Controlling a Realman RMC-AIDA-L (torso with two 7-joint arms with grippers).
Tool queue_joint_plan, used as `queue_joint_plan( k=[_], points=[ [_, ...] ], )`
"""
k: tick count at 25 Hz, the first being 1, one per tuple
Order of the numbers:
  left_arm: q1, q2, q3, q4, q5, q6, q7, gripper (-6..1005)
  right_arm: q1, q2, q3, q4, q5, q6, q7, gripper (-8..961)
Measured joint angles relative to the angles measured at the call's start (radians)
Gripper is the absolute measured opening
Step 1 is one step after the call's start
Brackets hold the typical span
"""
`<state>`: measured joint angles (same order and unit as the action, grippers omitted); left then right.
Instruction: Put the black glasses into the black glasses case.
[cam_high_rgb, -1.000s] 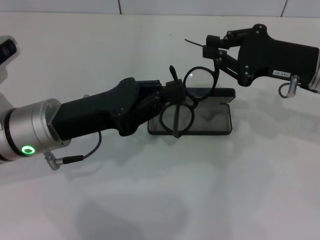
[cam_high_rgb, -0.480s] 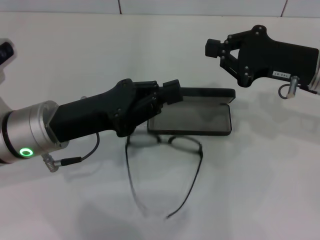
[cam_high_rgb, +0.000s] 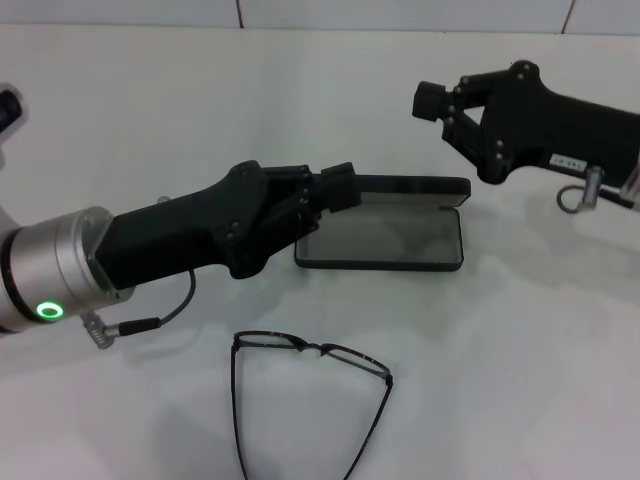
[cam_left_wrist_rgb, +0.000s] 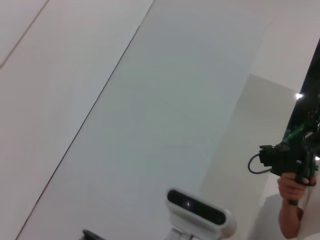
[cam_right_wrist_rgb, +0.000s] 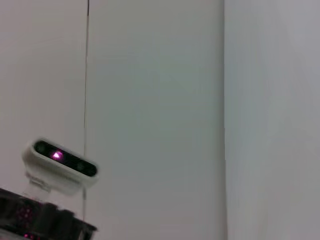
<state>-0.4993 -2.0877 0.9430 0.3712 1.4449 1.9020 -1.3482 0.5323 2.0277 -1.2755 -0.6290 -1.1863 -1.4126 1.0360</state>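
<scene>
The glasses lie on the table in front of the open case. The left gripper and right gripper hold nothing; the left's jaws are nearly shut, the right's shut.

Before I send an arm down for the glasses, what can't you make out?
- Black glasses: the head view's bottom edge cuts off the temple tips.
- Black glasses case: the left gripper hides its left end.
- Both wrist views show walls and cameras, neither glasses nor case.
</scene>
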Motion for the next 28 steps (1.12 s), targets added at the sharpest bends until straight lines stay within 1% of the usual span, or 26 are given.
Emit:
queue_joint_plan(
  k=[3, 6, 9, 11, 12, 13, 15, 17, 19, 22, 25, 28],
  points=[
    [0.007, 0.002, -0.014, 0.001, 0.000, 0.000, 0.003, 56, -0.023, 0.000, -0.062, 0.003, 0.049, -0.018, 0.001, 13],
    [0.014, 0.008, -0.024, 0.005, 0.000, -0.001, 0.003, 57, -0.046, 0.000, -0.121, 0.006, 0.062, -0.028, 0.012, 14],
    [0.016, 0.025, -0.021, 0.014, 0.019, -0.001, -0.003, 59, -0.052, -0.003, -0.184, 0.007, 0.057, -0.020, 0.032, 15],
    [0.020, 0.036, -0.017, 0.037, 0.044, -0.001, -0.020, 60, -0.056, -0.008, -0.217, 0.008, 0.051, -0.005, 0.050, 34],
    [0.033, 0.043, -0.017, 0.107, 0.091, -0.001, -0.079, 60, -0.065, -0.011, -0.227, 0.009, 0.035, 0.003, 0.064, 43],
    [0.033, 0.043, -0.017, 0.107, 0.091, -0.001, -0.079, 61, -0.074, -0.012, -0.227, 0.009, 0.021, 0.003, 0.069, 52],
    [0.048, 0.043, -0.019, 0.200, 0.134, -0.002, -0.150, 62, -0.085, -0.012, -0.225, 0.008, 0.012, 0.002, 0.071, 113],
    [0.063, 0.035, -0.022, 0.337, 0.196, -0.007, -0.257, 64, -0.108, -0.012, -0.223, 0.001, 0.005, -0.005, 0.072, 173],
    [0.073, 0.022, -0.020, 0.473, 0.259, -0.017, -0.342, 66, -0.128, -0.014, -0.223, -0.004, 0.005, -0.011, 0.072, 234],
    [0.076, 0.000, -0.013, 0.651, 0.369, -0.027, -0.448, 70, -0.148, -0.017, -0.222, -0.005, 0.004, -0.024, 0.073, 230],
    [0.069, -0.002, 0.006, 0.732, 0.420, -0.029, -0.518, 73, -0.161, -0.022, -0.223, -0.005, 0.003, -0.043, 0.075, 227],
    [0.059, 0.001, 0.021, 0.771, 0.461, -0.033, -0.558, 85, -0.183, -0.025, -0.223, -0.013, 0.001, -0.059, 0.078, 224]
  ],
)
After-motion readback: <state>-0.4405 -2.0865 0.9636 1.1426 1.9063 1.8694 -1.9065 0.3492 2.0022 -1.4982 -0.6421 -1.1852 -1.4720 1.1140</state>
